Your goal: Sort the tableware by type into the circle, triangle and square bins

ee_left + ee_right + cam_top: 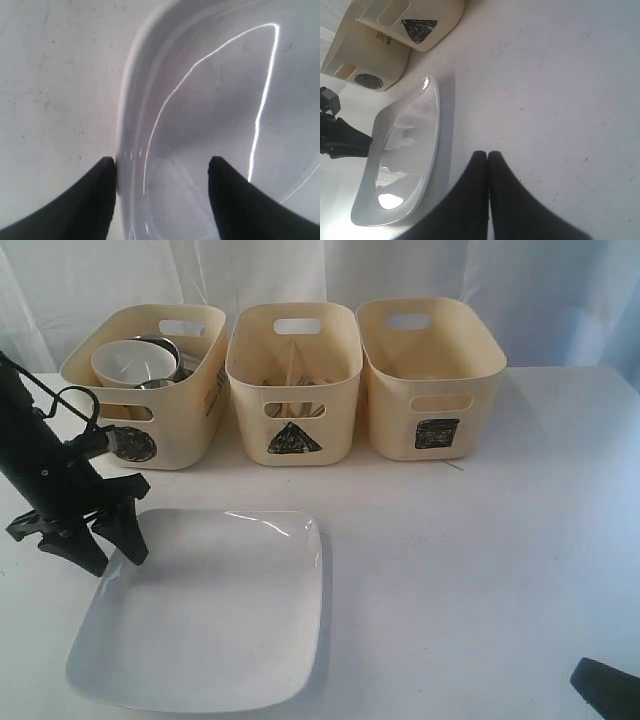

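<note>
Exterior view shows the white table (480,560) with the large white square plate (210,610) lying before the circle bin (180,435). The left gripper (115,558) stands wide, astride the plate's rim. The right gripper (487,157) is closed and empty over bare table.

My left arm (40,455) slants down from the left edge, and the left end effector (161,161) at its tip points downward with its two fingers (95,200) spread wide apart. The right end effector (487,156) sits low at the near right corner, both fingers pressed flat together.
</note>
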